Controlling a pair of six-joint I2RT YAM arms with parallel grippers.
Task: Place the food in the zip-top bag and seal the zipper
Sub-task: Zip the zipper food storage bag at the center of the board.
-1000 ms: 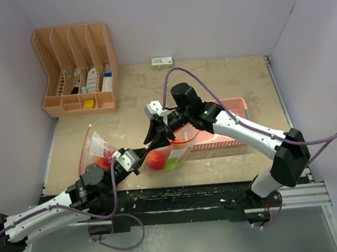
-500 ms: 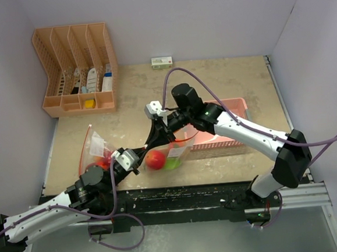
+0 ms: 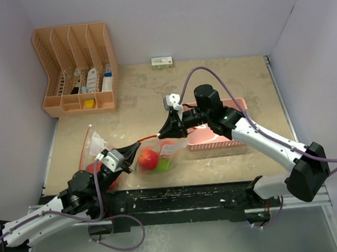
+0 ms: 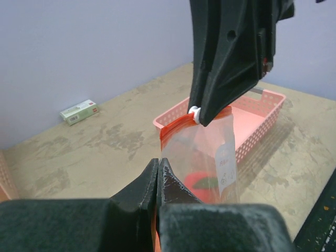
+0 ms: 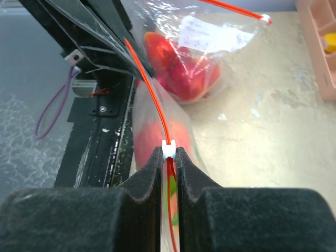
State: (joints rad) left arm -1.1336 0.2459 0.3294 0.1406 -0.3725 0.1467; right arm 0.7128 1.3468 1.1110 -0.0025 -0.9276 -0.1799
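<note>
Top view: your left gripper (image 3: 126,154) pinches one end of the clear plastic zip-top bag (image 3: 174,151) and your right gripper the slider partway along its zipper. That pulls its thin red zipper strip (image 3: 149,138) taut between them, likely so the closure runs straight. The glossy red toy apple (image 3: 148,159) and the green toy piece (image 3: 164,164) sit inside that bag, low on the table just left of the pink perforated plastic basket (image 3: 228,146). Left wrist view: the left fingers are pressed together on the bag's near corner, anchoring it. The right gripper (image 4: 198,116) comes down from above onto the small white slider tab (image 4: 195,111). Right wrist view: the right gripper (image 5: 168,160) is clamped on the tab itself, apple (image 5: 149,140) below. Zipper past the tab looks unsealed, I'd judge; sealing is the step in hand.
</note>
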